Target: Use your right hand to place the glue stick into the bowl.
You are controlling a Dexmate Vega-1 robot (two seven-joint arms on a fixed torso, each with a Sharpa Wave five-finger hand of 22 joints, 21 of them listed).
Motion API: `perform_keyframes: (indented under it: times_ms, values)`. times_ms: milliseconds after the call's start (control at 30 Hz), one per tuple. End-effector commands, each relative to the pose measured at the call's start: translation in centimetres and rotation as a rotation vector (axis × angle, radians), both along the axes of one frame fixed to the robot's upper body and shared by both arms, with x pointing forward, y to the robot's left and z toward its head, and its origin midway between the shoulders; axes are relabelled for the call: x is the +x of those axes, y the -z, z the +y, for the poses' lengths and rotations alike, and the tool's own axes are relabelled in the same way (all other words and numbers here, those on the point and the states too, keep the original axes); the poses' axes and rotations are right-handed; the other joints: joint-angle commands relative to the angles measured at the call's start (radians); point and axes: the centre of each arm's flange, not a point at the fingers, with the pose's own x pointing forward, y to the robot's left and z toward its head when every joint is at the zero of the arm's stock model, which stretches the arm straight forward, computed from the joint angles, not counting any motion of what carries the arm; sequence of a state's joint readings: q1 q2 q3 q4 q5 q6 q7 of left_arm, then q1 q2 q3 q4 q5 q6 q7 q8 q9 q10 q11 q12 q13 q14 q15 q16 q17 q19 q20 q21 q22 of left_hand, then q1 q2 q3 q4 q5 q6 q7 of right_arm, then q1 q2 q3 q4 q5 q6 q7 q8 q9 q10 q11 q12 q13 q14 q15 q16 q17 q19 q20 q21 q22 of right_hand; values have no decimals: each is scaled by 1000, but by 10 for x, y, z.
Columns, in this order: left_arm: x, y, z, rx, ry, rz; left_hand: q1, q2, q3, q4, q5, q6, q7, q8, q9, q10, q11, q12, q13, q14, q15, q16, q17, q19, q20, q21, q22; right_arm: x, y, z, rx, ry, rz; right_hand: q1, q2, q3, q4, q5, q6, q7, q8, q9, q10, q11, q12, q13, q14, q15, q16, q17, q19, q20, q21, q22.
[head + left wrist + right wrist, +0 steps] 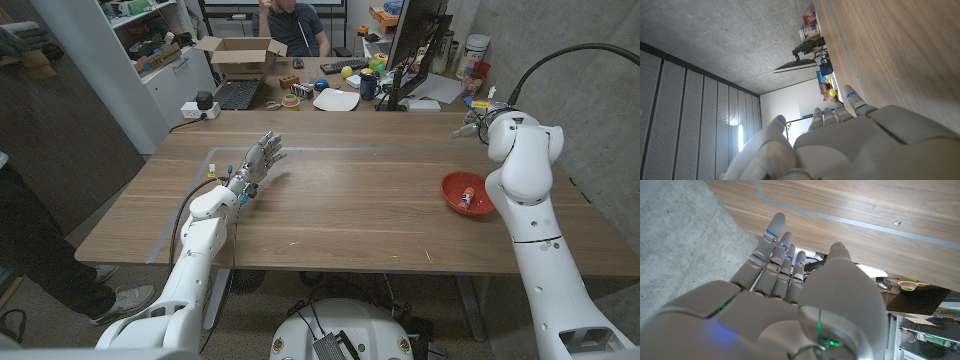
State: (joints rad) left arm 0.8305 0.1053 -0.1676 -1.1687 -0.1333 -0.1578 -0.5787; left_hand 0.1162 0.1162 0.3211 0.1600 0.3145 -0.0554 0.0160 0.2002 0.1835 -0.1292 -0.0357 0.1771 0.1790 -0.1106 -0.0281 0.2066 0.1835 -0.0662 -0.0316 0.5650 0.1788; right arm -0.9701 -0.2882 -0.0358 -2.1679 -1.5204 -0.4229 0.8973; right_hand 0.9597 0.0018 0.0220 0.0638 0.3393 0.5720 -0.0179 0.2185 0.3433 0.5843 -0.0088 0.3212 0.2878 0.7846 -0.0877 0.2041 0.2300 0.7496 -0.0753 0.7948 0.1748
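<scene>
A red bowl (468,193) sits on the wooden table (350,200) at the right side. The glue stick (464,198) lies inside it, a small orange piece with a white and blue label. My right hand (472,126) is raised behind the bowl near the table's far right corner, its fingers spread and holding nothing. In the right wrist view my right hand (785,310) shows straight, apart fingers over the table. My left hand (260,160) hovers over the table's left half, fingers spread and empty. In the left wrist view my left hand (850,140) also holds nothing.
A grey tape line (330,150) runs along the table's far part. Behind the table stand a desk with a monitor (415,40), a cardboard box (240,55), a laptop (238,94) and small items. A person sits at the back; another person's leg and shoe show at left.
</scene>
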Motion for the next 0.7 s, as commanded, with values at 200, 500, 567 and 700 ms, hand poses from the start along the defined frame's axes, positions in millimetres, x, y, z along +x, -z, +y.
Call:
perform_keyframes:
  times_ms: [200,500,567,700]
  values:
    - [-3,1,2,-3,-1,-2,-10,12,-6,-1,7,4,-4,-1,3,-8,-1,5,4,-8,0,-1,2,3,-1,-3,5,-15,-11,4,-21,5,-79,1,9,-10,3,8,14,0,6,-1,11,-2,10,-2,16,-129,10,2,12,-143,-4,2]
    - [-4,3,5,-9,-5,1,-10,12,-6,-1,7,3,-4,-1,3,-8,1,5,4,-8,0,-1,2,4,-1,-4,5,-22,-15,9,-43,-3,-141,2,12,-14,4,11,21,-1,7,-3,23,-2,16,-4,21,-130,11,2,14,-143,-8,2]
    - [-5,3,6,-9,-9,-1,-10,12,-6,-1,7,4,-4,-1,3,-7,-1,5,4,-8,-1,-1,2,4,-1,-5,5,-23,-15,10,-52,-14,-163,2,13,-14,5,12,25,0,8,-4,24,-2,16,-4,24,-130,12,2,14,-143,-9,3]
    - [-5,4,7,-11,-8,0,-10,12,-7,-1,7,4,-4,-1,3,-7,1,5,4,-8,0,-1,2,5,-1,-5,5,-25,-15,12,-61,-16,-213,3,14,-16,5,13,28,-1,9,-4,25,-3,17,-5,26,-131,12,2,14,-143,-12,2]
